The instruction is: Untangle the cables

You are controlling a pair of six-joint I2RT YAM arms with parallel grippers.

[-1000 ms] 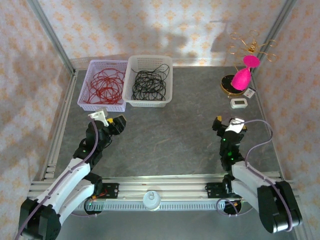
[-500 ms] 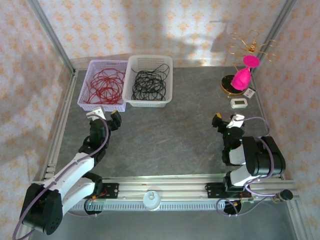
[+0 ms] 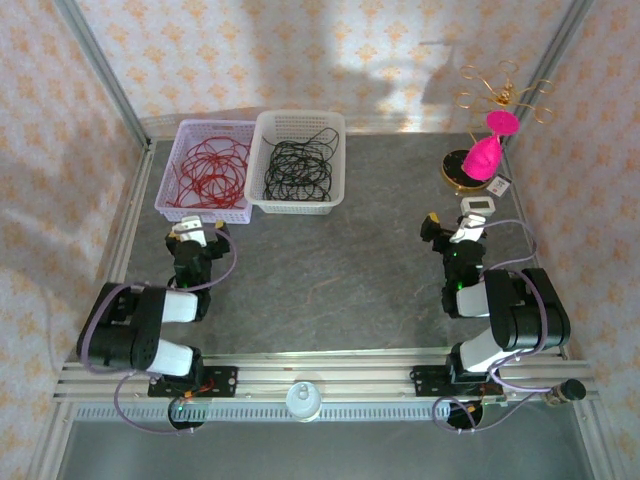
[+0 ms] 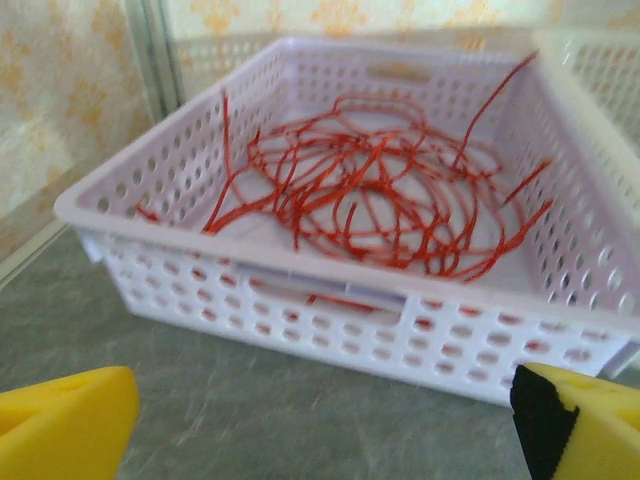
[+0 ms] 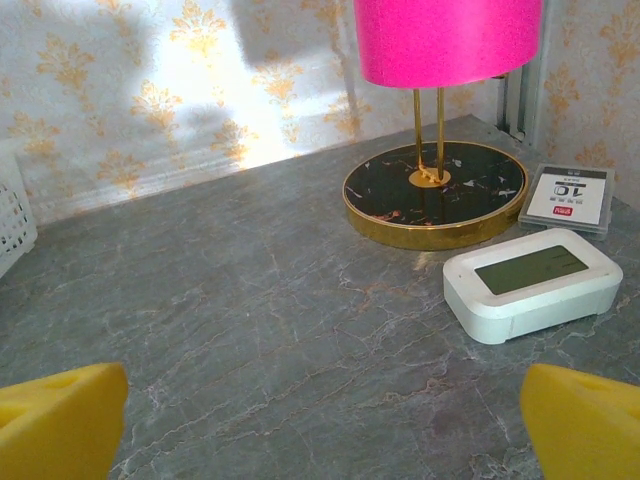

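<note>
Gapes wide and empty at the left gripper (image 4: 320, 430), with matte yellow wedge pads (image 4: 60, 420) at either edge. Faces a lilac perforated plastic basket (image 4: 330, 300) just beyond, with the red cable (image 4: 370, 190) inside in thin, loose, wiry loops. Gapes equally wide and empty at the right gripper (image 5: 320, 420), above veined grey stone-look table (image 5: 250, 300). Shows the black cable (image 3: 298, 170) coiled in the neighbouring white slotted basket (image 3: 297, 206).

**Matt Stone Look, Smooth Plastic, Polished Metal**

The worktop (image 3: 340, 290) looks like matt grey veined stone. The lilac basket (image 4: 330, 330) and the white basket (image 3: 297, 122) are smooth perforated plastic. The red cable (image 4: 370, 190) has a slight sheen. The lamp base (image 5: 470, 195) is glossy black, rimmed in polished gold-coloured metal.
</note>
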